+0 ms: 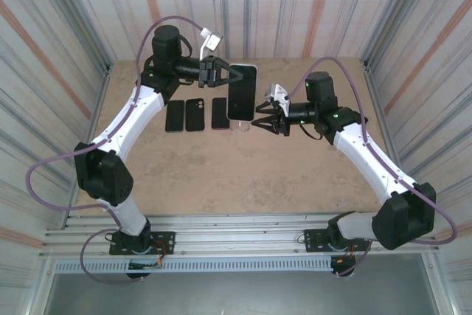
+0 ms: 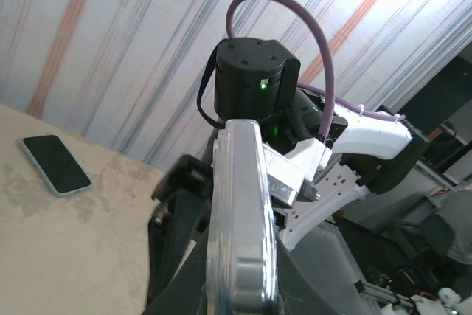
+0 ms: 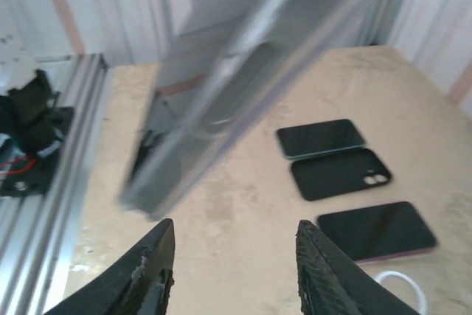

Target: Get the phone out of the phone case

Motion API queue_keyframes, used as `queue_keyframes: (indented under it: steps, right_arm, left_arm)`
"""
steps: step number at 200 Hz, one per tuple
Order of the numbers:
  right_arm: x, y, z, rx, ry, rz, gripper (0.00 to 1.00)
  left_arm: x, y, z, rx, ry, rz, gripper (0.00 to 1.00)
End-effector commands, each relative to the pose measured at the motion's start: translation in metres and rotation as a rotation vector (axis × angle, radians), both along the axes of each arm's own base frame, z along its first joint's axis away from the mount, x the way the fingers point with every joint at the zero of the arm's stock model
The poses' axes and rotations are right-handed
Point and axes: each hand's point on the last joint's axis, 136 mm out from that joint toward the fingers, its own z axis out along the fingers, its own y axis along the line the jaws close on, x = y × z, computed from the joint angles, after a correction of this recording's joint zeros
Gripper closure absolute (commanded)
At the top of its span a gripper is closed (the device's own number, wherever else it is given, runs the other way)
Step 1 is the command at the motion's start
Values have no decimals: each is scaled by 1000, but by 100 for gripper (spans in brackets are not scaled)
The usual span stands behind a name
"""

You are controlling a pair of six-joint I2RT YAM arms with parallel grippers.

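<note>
Left tool (image 1: 230, 74), arm outstretched, clenches the raised phone (image 1: 242, 94); right tool (image 1: 259, 117) hovers unclenched just beside it.

We are seeing a black-screened phone (image 1: 242, 90) in a clear silvery plastic case (image 2: 240, 212) at the black left claw (image 1: 234, 75). Beyond the black right claw (image 3: 236, 271), a mint-rimmed black phone (image 3: 321, 138), a matte black case (image 3: 339, 173) and a purple-rimmed black phone (image 3: 376, 230) are showing against the mottled tan tabletop (image 3: 243, 212).
</note>
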Motion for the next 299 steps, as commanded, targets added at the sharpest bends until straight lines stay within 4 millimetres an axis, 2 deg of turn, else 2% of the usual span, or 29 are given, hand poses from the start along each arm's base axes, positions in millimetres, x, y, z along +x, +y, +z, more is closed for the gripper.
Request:
queue_keyframes:
  steps: [1, 20, 50, 112, 167, 208, 239, 280, 299]
  right_arm:
    - [-24, 4, 7, 72, 115, 102, 53]
    - [-20, 8, 12, 98, 98, 103, 54]
    - [-8, 13, 12, 94, 78, 89, 64]
    - [-10, 17, 11, 85, 89, 121, 81]
    - [-10, 20, 17, 103, 95, 143, 82]
    - [-7, 21, 17, 98, 95, 140, 88]
    - [8, 19, 15, 48, 22, 51, 92]
    - [41, 4, 15, -46, -124, -132, 96]
    - [49, 0, 25, -47, -182, -179, 97]
  left_arm:
    - [-18, 8, 32, -40, -179, -1, 100]
    - [-19, 9, 30, -45, -207, -4, 100]
    - [-22, 9, 30, -51, -223, -13, 100]
    - [-22, 10, 32, -54, -207, -22, 100]
    - [-24, 8, 30, -52, -193, -28, 100]
    - [-26, 7, 29, -50, -178, -37, 100]
    - [-29, 6, 26, -41, -134, -57, 100]
    - [-43, 6, 22, -33, -80, -107, 100]
    - [-48, 3, 21, -27, -47, -139, 100]
